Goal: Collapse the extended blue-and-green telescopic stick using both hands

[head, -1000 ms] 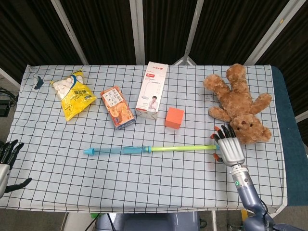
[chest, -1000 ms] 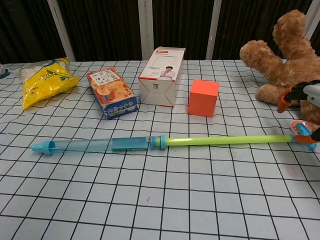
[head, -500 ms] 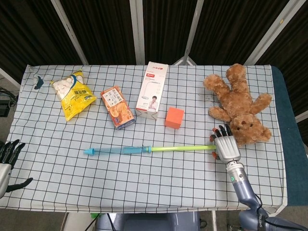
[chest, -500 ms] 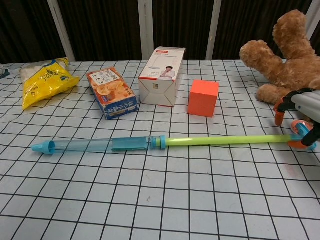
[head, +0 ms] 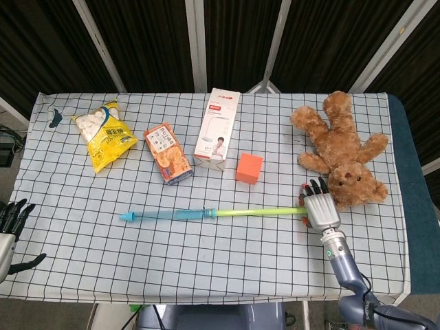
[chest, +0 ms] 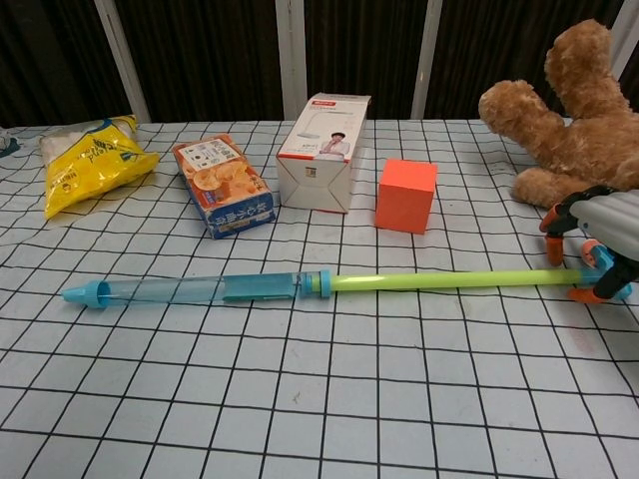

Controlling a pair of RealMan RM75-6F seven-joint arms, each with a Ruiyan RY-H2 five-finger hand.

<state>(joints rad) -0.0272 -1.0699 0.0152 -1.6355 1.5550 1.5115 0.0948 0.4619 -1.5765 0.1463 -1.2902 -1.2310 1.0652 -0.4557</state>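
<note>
Across the middle of the table (head: 69, 206), the stick (head: 206, 214) lay flat, its green end reaching the right hand (head: 320, 210). That hand's fingers (chest: 591, 251) curled around the tip, though whether they gripped it I cannot tell. At the frame's lower left, the left hand (head: 9, 223) hung released, well apart.

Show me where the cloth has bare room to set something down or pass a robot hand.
Bare cloth runs along the near edge, below the telescopic stick. The left part, between the yellow snack bag and the stick's blue end, is open too. The back row is crowded, and the right robot hand sits tight against the teddy bear.
</note>
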